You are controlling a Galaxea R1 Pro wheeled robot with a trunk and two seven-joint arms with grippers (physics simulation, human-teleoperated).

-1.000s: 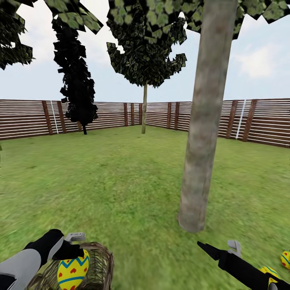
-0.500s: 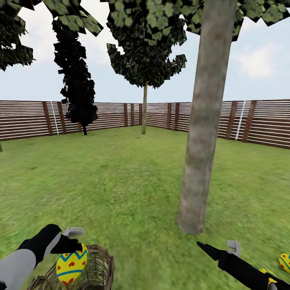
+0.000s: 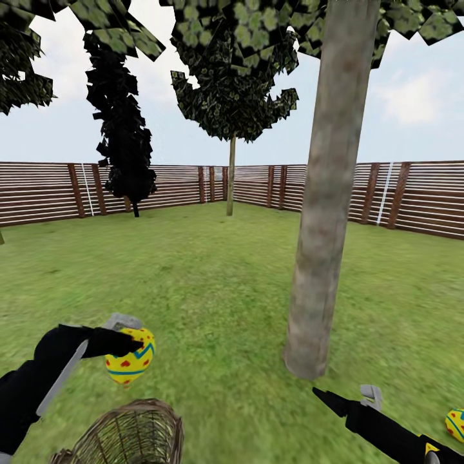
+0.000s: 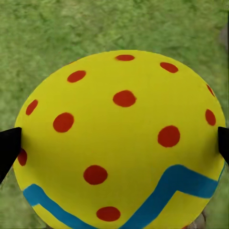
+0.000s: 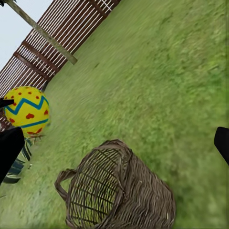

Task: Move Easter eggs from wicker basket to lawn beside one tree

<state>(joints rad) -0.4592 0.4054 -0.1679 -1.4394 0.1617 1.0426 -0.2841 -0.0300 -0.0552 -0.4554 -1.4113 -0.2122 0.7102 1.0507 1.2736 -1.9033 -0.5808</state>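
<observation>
A yellow Easter egg [image 3: 131, 365] with red marks and a blue zigzag band hangs in the air at the lower left of the head view, clamped in the left gripper [image 3: 126, 348]. It is lifted clear above the wicker basket [image 3: 132, 435], which sits on the lawn [image 3: 212, 290] at the bottom left edge. In the left wrist view the same egg shows close up, with a dark fingertip [image 4: 8, 148] pressed against each side and grass behind it. The right wrist view shows the held egg above and beside the basket; what shows of the basket's inside looks empty, though part of it is hidden.

A second egg [image 3: 455, 424] lies on the grass at the lower right edge of the head view, to the right of the tree [image 3: 322, 258] with the thick grey-brown trunk, which rises from the lawn right of centre. Just beside the right arm, at the bottom right corner, a small yellow patch may be a third egg; too little shows to be sure.

The right gripper [image 3: 351, 401] hovers low at the lower right, near the trunk's base. Its fingers look spread with nothing between them.

Behind, a brown slatted fence [image 3: 167, 183] encloses the garden.

The step in hand appears to be carrying what is likely the last egg from basket to tree. The next move calls for swinging the left arm rightward across the lawn, lowering the egg close to the trunk's base near the others, then letting go gently so it does not roll away.
</observation>
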